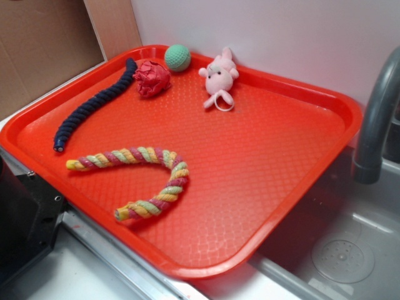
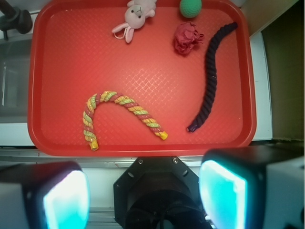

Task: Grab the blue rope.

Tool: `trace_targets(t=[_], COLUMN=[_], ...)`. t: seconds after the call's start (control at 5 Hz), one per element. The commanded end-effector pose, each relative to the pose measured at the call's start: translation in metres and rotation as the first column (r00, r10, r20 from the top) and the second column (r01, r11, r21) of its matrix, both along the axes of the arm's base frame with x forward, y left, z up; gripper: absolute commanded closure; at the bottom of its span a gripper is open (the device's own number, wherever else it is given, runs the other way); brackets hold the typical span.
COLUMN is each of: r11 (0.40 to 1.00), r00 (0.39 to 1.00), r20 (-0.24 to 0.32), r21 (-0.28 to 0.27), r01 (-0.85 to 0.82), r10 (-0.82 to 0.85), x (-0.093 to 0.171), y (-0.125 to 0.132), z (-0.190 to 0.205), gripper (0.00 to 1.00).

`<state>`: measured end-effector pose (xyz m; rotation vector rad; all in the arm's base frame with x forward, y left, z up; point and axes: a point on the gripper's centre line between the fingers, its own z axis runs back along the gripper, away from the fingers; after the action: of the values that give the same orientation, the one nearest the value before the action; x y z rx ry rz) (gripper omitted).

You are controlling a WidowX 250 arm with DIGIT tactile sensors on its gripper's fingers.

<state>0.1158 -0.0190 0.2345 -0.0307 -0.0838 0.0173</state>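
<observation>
- Filling most of both views, you are looking at a red tray (image 1: 300, 162) sitting on a white counter beside a grey sink (image 1: 350, 250), with a grey faucet (image 1: 375, 119) rising at the right edge of the exterior view.
- You are seeing the blue rope (image 1: 94, 105) lying in a gentle curve along the tray's upper-left rim in the exterior view; in the wrist view (image 2: 209, 78) it is running down the right side of the tray.
- Just beside its upper end, a red crumpled ball (image 1: 152, 78) is resting, with a green ball (image 1: 177, 57) and a pink plush bunny (image 1: 219, 78) further along the far rim.
- Lower down, a multicoloured rope (image 1: 147, 181) is lying bent in a hook, one end close to the blue one's lower end.
- You are holding the gripper (image 2: 143, 195) open and empty at the bottom of the wrist view, off the tray's near edge, its glowing pads (image 2: 221, 191) standing wide apart.
</observation>
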Motion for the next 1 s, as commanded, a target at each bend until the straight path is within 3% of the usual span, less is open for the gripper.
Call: trace_targets(t=[0.0,0.6,0.8], r11=[1.0,0.986,0.985], r00=[1.0,0.978,0.978], r20=[0.0,0.127,0.118], r21=[0.0,0.012,0.005], r01=[0.0,-0.167,-0.174], r10=[0.0,0.164,0.172], x=[0.0,0.029,0.041], y=[0.0,0.073,0.098], z=[0.0,-0.064,-0.099], gripper=[0.0,0.0,0.0])
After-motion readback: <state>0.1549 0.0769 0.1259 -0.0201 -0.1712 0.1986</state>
